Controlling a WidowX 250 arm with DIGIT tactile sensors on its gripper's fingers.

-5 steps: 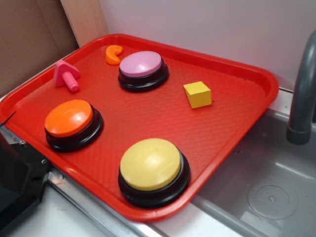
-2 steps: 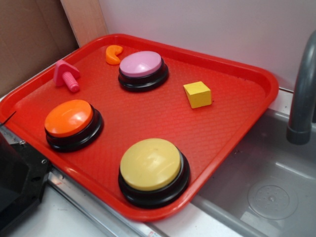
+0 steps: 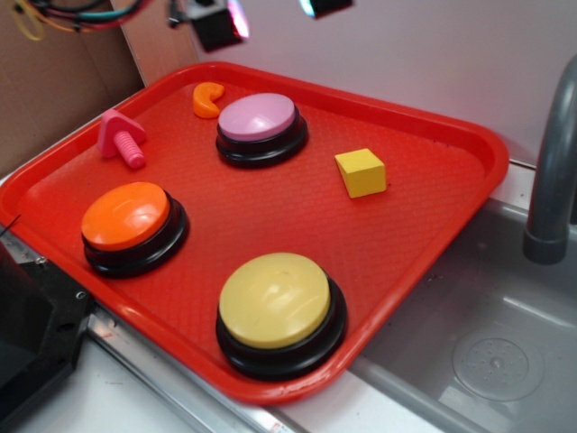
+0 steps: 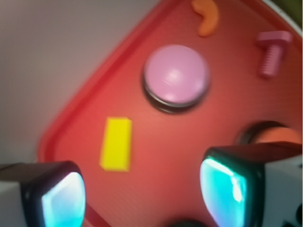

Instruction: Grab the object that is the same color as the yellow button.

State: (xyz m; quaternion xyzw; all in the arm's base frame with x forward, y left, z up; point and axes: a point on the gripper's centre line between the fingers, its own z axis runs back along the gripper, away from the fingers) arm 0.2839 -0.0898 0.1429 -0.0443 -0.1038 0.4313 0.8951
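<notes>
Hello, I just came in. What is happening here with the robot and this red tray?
A WidowX arm is going for the yellow cube, the piece that matches the yellow button. Its gripper hangs high above the far edge of the red tray, open and holding nothing. In the wrist view the cube lies below, between the spread fingers and nearer the left one. The pink button, orange button, pink bolt and orange curved piece sit untouched on the tray.
</notes>
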